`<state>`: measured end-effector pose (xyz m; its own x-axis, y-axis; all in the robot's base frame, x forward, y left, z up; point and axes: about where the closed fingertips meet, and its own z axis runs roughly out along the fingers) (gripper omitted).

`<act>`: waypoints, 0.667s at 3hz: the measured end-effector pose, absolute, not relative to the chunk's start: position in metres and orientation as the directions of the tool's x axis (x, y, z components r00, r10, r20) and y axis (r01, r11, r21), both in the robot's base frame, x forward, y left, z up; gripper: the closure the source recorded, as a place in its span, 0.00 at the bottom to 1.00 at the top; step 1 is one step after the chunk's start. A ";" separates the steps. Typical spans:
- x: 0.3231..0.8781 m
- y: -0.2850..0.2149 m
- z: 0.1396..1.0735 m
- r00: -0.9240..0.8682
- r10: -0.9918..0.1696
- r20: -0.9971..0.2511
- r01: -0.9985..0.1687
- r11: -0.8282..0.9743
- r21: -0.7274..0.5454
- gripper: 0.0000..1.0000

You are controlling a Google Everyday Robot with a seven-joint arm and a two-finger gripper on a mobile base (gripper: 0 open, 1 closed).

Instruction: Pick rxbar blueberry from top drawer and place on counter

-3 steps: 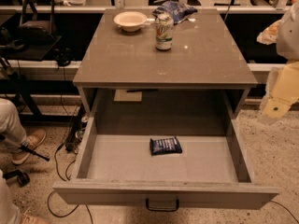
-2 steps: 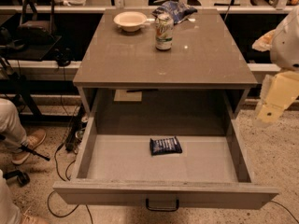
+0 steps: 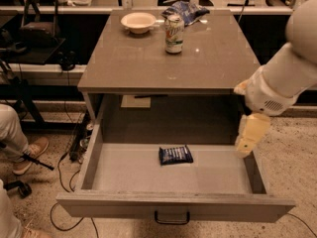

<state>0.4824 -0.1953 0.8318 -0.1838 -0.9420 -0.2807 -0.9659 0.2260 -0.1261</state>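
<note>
One camera view, one open drawer: you are looking down on the top drawer [image 3: 173, 206], which stands fully out toward the camera with a small black pull handle [image 3: 172, 217] on its grey front panel. On its plain grey floor lies the rxbar blueberry [image 3: 175, 154]. The bar is a small, flat, dark blue wrapper with pale lettering across its face. It lies flat near the middle of the floor, its long side running left to right and slightly askew, apart from all four walls. The lettering is too small for you to read.

The end effector [image 3: 249, 135] hangs at the drawer's right side, just over the right wall and well to the right of the bar. It shows only as a cream-coloured block below the white wrist of the arm [image 3: 285, 73], and you cannot tell whether it is released or clenched. The arm's upper part is cut off by the right edge.

Above the drawer, the counter [image 3: 148, 63] carries an upright soda can [image 3: 174, 33]. A pale bowl [image 3: 138, 22] sits to the can's left, and a blue chip bag [image 3: 185, 10] lies just behind it at the far edge.

In the shadow under the counter a pale slip [image 3: 135, 101] shows, and you cannot make out what it is. At the left edge, a person's trouser leg and shoe [image 3: 30, 152] are cut off.
</note>
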 end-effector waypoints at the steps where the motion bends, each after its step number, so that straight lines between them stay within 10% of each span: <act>1: 0.491 -0.185 0.782 -0.209 -0.932 -0.297 -0.972 0.232 -0.045 0.00; 2: 0.493 -0.184 0.780 -0.207 -0.931 -0.301 -0.972 0.231 -0.046 0.00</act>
